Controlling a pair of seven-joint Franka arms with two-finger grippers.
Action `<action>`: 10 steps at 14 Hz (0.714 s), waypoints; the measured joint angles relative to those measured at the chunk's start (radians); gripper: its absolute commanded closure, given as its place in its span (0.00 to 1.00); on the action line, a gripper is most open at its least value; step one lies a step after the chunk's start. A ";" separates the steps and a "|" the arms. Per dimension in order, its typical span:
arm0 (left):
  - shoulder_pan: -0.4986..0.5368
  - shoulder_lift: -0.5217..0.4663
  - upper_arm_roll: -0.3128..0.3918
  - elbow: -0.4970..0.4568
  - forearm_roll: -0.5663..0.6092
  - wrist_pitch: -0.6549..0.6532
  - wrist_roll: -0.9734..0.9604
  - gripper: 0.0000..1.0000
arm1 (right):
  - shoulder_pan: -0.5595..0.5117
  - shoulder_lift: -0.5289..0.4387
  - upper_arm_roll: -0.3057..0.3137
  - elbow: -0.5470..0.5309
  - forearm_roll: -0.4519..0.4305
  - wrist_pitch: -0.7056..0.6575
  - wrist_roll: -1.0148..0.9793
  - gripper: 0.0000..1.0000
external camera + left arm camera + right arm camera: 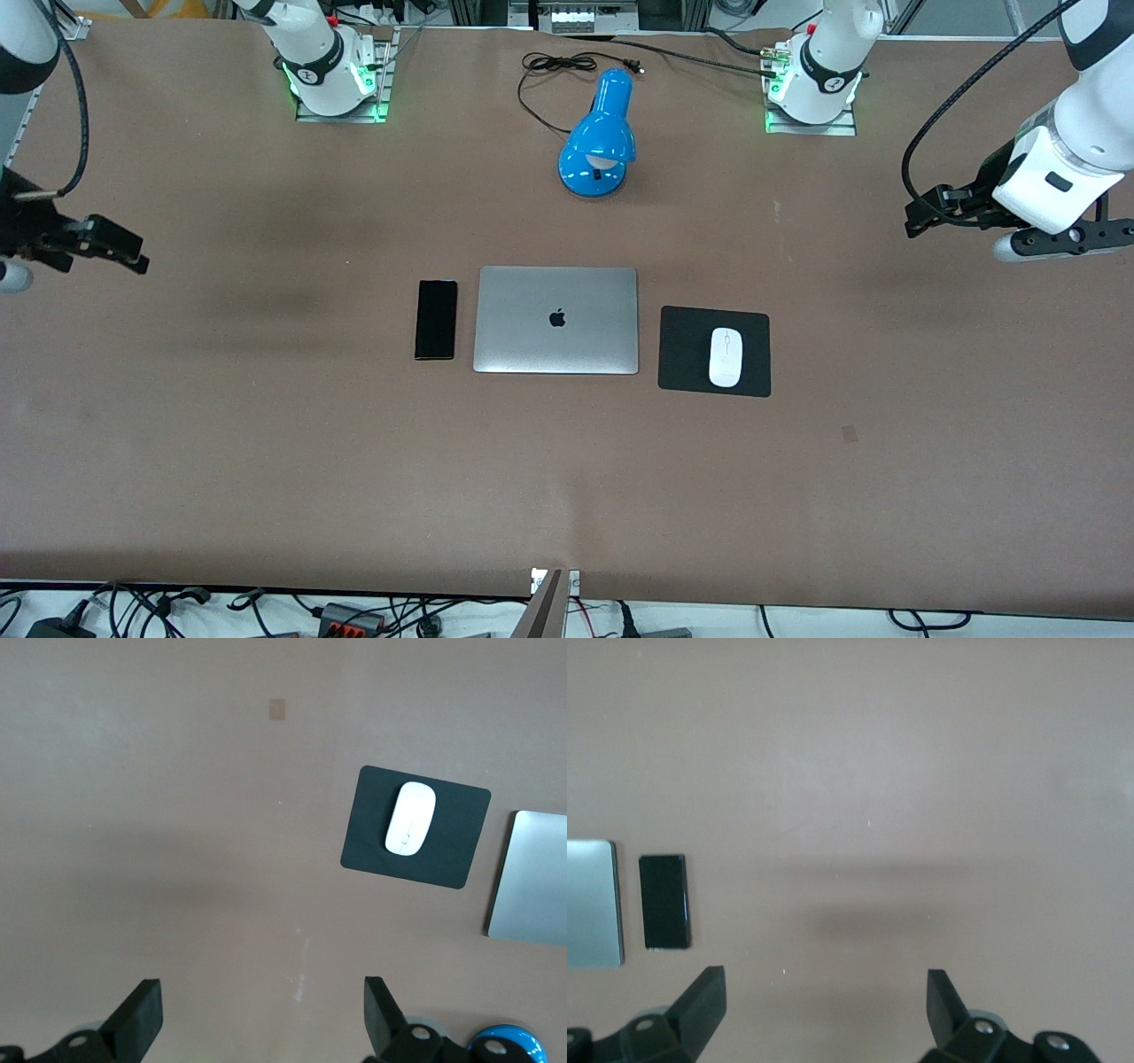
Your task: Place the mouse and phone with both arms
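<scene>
The white mouse (pixel 725 357) lies on a black square mouse pad (pixel 687 354), beside the closed silver laptop (pixel 556 319) toward the left arm's end of the table. The black phone (pixel 436 319) lies flat beside the laptop toward the right arm's end. My left gripper (pixel 918 218) hangs open and empty over bare table at the left arm's end. My right gripper (pixel 133 253) hangs open and empty over bare table at the right arm's end. The left wrist view shows the mouse (pixel 410 818) apart from the open left gripper (pixel 263 994). The right wrist view shows the phone (pixel 664 901) apart from the open right gripper (pixel 825 985).
A blue desk lamp (pixel 599 133) with a black cord stands farther from the front camera than the laptop, between the two arm bases. The brown table (pixel 266 443) is bare around both grippers. The laptop's edge shows in the left wrist view (pixel 532 877) and the right wrist view (pixel 592 902).
</scene>
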 measured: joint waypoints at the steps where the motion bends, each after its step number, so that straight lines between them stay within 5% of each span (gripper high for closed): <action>1: 0.000 0.000 -0.004 0.006 0.002 0.000 0.000 0.00 | 0.000 -0.031 0.000 -0.037 0.000 0.002 0.000 0.00; 10: 0.022 0.002 -0.005 0.011 0.004 -0.003 0.019 0.00 | 0.000 -0.067 0.001 -0.073 0.000 0.018 -0.016 0.00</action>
